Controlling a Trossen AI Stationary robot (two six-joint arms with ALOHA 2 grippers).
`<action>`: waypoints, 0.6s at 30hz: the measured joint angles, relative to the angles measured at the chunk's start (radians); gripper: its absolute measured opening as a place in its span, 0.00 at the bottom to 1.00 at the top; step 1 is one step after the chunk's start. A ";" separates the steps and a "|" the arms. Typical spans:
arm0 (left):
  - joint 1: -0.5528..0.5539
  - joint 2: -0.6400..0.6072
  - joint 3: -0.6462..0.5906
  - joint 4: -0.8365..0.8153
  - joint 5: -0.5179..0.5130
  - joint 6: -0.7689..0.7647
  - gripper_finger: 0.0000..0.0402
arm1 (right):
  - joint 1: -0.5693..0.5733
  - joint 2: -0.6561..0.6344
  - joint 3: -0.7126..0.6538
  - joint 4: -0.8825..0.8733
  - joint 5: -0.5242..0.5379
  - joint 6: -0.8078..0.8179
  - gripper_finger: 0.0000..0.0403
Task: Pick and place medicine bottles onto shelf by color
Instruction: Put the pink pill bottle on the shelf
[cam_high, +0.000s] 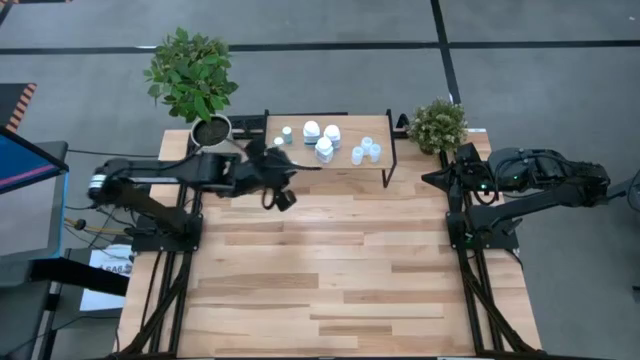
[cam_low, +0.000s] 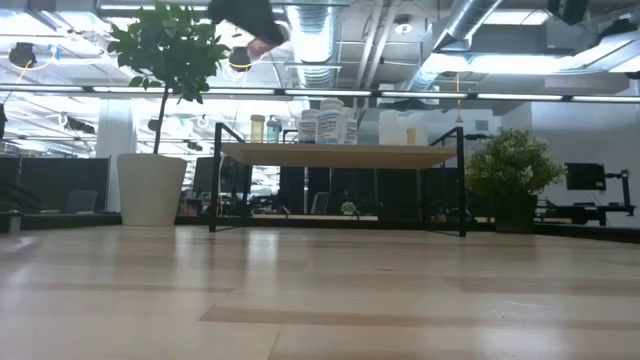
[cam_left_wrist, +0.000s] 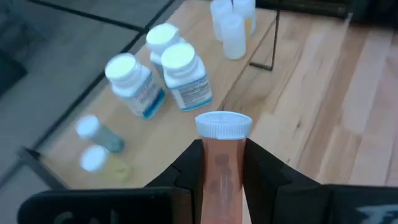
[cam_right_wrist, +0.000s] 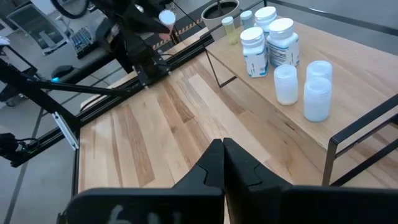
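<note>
The left gripper (cam_left_wrist: 222, 165) clamps an orange bottle (cam_left_wrist: 222, 152) above the shelf (cam_left_wrist: 186, 134) edge; just ahead stand the white bottles (cam_left_wrist: 180, 74), which a careless descent might topple.

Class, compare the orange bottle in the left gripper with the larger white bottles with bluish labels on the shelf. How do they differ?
The orange-tinted bottle is slim, see-through and held in the left gripper; the white bottles with bluish labels are wider, opaque and stand upright on the light-wood shelf. The orange-tinted bottle is off the shelf. Both have white caps.
</note>
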 joint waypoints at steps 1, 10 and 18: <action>0.000 -0.039 -0.070 0.066 0.000 -0.020 0.15 | 0.000 0.000 0.000 0.001 0.000 0.000 0.03; 0.015 -0.174 -0.625 1.010 -0.109 0.088 0.15 | 0.000 0.000 0.000 0.000 0.001 -0.002 0.03; 0.131 -0.066 -0.809 1.380 -0.119 0.102 0.15 | 0.000 0.000 0.000 0.000 0.002 -0.004 0.03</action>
